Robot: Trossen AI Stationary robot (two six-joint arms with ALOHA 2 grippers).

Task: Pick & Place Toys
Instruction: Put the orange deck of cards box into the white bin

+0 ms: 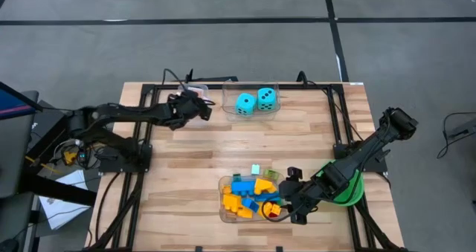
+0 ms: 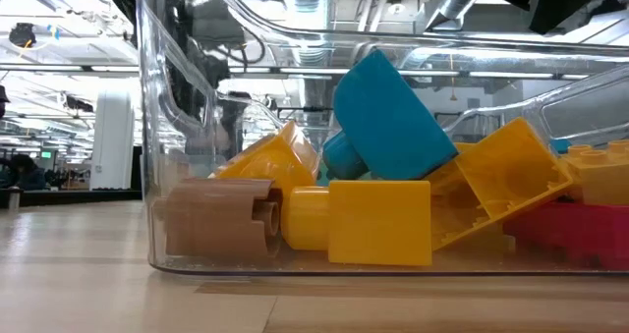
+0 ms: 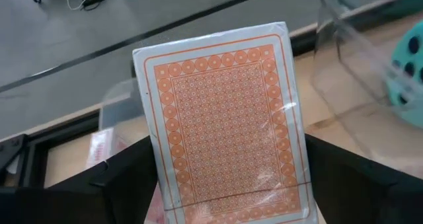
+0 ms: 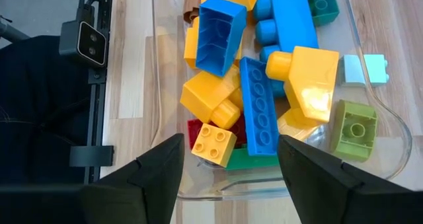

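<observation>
Up at the frame's upper left, the left gripper [image 1: 202, 109] pinches a thin, slippery card [image 3: 225, 118] by its lower edges; the right gripper [image 4: 228, 161] hangs open over rigid bricks [image 4: 254, 85].

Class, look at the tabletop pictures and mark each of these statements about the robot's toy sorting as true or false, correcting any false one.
1. The two cyan dice sit in a clear tub at the table's far edge. True.
2. The left gripper holds a blue brick. False: a pack of cards with an orange patterned back stands between its fingers.
3. The right gripper is over the tub of bricks with its fingers apart. True.
4. The tub of bricks holds only yellow pieces. False: blue, yellow, red and green bricks lie in it.
5. The green bowl lies under the left arm. False: it is by the right arm.
</observation>
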